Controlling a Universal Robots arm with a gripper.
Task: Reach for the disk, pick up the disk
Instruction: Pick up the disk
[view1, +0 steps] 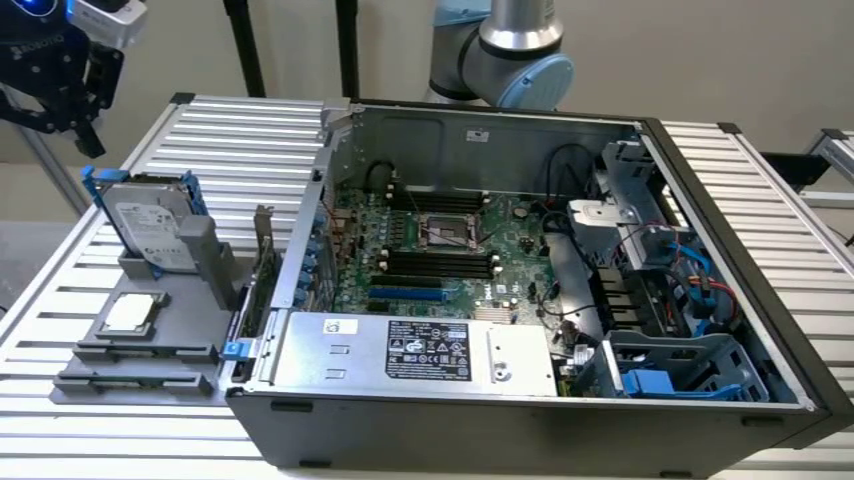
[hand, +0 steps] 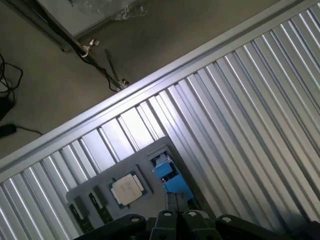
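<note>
Disk: your disk (view1: 144, 228) stood on edge in a grey holder (view1: 200, 262) at the exterior view's left. Its labelled face leaned slightly back and blue rails ran along both sides. Through the wrist camera you looked down on the disk (hand: 169, 174) and its blue top edge.
Gripper: your gripper (view1: 83, 135) hung above the disk, farther back and further toward the exterior view's left, well apart from it. In the wrist view the gripper (hand: 176, 200) had its fingers drawn together with nothing between them.
Chip: a small square chip (view1: 134, 312) lay flat on the holder's lower step, nearer than the disk. In the wrist view the chip (hand: 126, 190) sat just beside the disk.
Table: a slatted metal table (view1: 240, 130) carried the holder and everything else.
Computer case: an open computer case (view1: 534, 435) lay on the table to the exterior view's right of the holder, with its circuit board facing up.
Arm: the arm (view1: 514, 45) rose at the far side, behind the case.
</note>
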